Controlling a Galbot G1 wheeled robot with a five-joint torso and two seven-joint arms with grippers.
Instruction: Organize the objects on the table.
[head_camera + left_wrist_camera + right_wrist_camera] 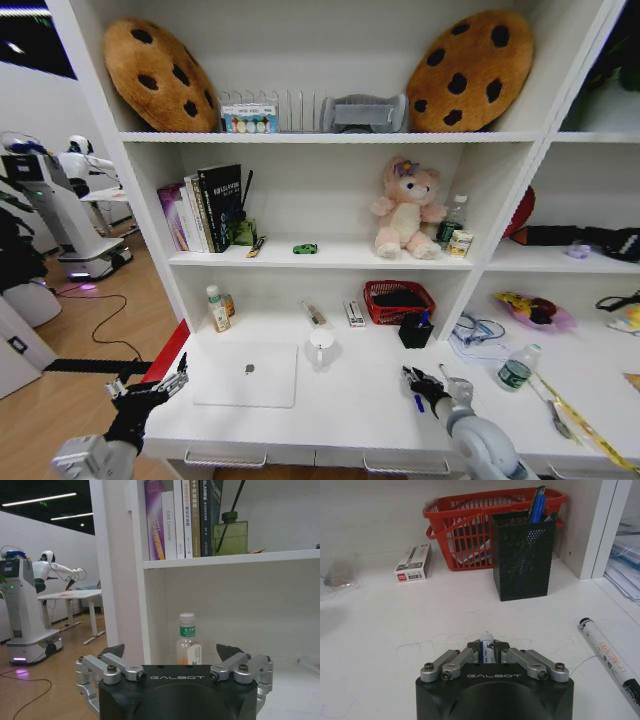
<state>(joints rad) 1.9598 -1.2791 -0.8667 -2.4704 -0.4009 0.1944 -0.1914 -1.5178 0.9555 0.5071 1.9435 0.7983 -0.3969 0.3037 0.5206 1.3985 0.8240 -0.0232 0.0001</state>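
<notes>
Starting at the table's (350, 405) front left corner, I see my left gripper (158, 384) hovering with fingers spread, grasping nothing. Just right of it the laptop (246, 374) lies closed near the front edge. Toward the front right, my right gripper (487, 649) is clamped on a blue pen (486, 647), before the black mesh cup (522, 557).

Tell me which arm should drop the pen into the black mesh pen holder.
Right. The right gripper is shut on a blue pen, facing the black mesh pen holder. The left gripper hangs open off the table's left edge.
</notes>
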